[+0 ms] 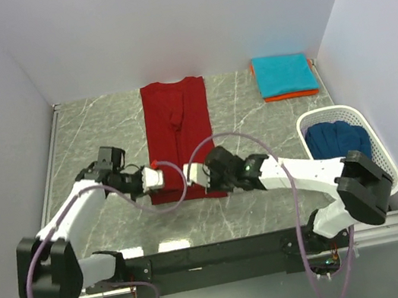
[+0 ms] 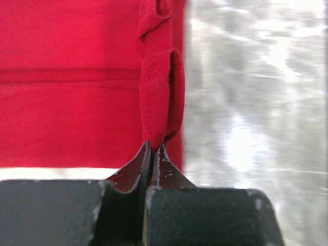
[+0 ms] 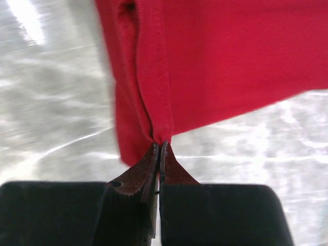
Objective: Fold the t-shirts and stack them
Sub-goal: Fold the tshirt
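Note:
The dark red t-shirt [image 1: 179, 129] lies in a long narrow strip down the middle of the table, sleeves folded in. Its near end is lifted a little off the table. My left gripper [image 1: 162, 176] is shut on the near left corner of its hem, seen in the left wrist view [image 2: 154, 147] as a pinched fold of red cloth [image 2: 159, 97]. My right gripper [image 1: 186, 172] is shut on the near right corner [image 3: 159, 144], with red cloth [image 3: 230, 61] hanging from it. A folded teal t-shirt [image 1: 284, 72] lies on a folded orange t-shirt [image 1: 291, 95] at the back right. The navy t-shirt [image 1: 340, 138] is crumpled in the basket.
The white mesh basket [image 1: 331, 112] stands at the right edge, beside my right arm. White walls close the table at the back and both sides. Grey marble tabletop [image 1: 95, 129] shows left of the red shirt and between it and the teal stack.

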Motion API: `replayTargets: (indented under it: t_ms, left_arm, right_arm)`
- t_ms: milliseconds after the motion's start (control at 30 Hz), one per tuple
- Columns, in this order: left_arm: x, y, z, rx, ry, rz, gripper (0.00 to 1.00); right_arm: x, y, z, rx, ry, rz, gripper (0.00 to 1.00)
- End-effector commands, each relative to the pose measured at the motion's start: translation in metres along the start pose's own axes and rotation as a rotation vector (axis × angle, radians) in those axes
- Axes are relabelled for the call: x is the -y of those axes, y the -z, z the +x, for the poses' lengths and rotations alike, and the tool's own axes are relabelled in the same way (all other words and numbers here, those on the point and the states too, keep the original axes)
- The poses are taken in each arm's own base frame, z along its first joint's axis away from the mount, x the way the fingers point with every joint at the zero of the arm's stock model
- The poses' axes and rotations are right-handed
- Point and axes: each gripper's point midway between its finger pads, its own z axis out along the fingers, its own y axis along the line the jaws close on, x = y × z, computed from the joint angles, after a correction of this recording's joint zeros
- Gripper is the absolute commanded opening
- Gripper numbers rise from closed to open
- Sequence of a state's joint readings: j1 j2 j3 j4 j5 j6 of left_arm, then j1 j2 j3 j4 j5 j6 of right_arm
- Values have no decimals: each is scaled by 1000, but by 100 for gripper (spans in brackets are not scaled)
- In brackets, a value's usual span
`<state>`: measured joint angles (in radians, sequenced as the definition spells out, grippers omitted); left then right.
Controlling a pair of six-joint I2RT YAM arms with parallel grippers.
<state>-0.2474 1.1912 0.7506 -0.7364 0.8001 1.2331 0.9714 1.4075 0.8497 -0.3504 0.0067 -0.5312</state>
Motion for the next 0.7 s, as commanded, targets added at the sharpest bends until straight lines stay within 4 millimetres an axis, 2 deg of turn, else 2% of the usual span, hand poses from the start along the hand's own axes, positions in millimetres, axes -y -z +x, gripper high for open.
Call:
replayTargets:
  t_ms: [0, 33, 100, 133, 167, 200, 233, 267, 333, 367, 433, 467, 500, 533, 567, 600, 667]
  left_arm:
    - [-47, 4, -10, 53, -36, -81, 0]
    - [-66, 8, -14, 58, -72, -119, 0]
    - [-83, 4, -2, 43, -55, -120, 0]
    - [-102, 10, -7, 48, -71, -149, 0]
    - [-109, 3, 2, 44, -41, -131, 1]
    - [-117, 3, 3, 46, -39, -135, 1]
    - [-134, 8, -1, 49, -51, -159, 1]
    - [-143, 2, 6, 46, -37, -154, 1]
    - [-165, 3, 6, 38, -60, -184, 1]
    - [-171, -3, 13, 34, -49, -177, 1]
    - [-191, -3, 15, 33, -67, -209, 1]
    - [-195, -10, 23, 26, -52, -199, 1]
    - [-202, -12, 26, 25, -56, -207, 1]
    - [-210, -11, 25, 26, -64, -220, 1]
    - [-215, -15, 32, 22, -53, -220, 1]
    - [-221, -16, 34, 22, -58, -231, 1]
    - [-232, -19, 40, 17, -63, -243, 1]
  right_arm:
    - [53, -1, -11, 20, 61, 83, 0]
    - [67, 0, -17, 32, 64, 105, 0]
    - [81, -10, -16, 29, 83, 85, 0]
    - [98, -14, -14, 26, 72, 103, 0]
    - [108, -17, -15, 28, 95, 116, 0]
    - [116, -19, -17, 33, 103, 119, 0]
    - [132, -25, -17, 26, 95, 130, 0]
    - [138, -27, -18, 25, 110, 129, 0]
    - [161, -28, -30, 50, 118, 153, 0]
    - [169, -39, -23, 27, 125, 146, 0]
    - [186, -49, -27, 26, 131, 156, 0]
    - [196, -51, -25, 23, 134, 165, 0]
    - [208, -50, -32, 35, 139, 185, 0]
    - [214, -53, -32, 34, 139, 187, 0]
    - [216, -63, -28, 23, 145, 176, 0]
    - [229, -61, -33, 32, 145, 197, 0]
    - [234, -73, -28, 17, 149, 189, 0]
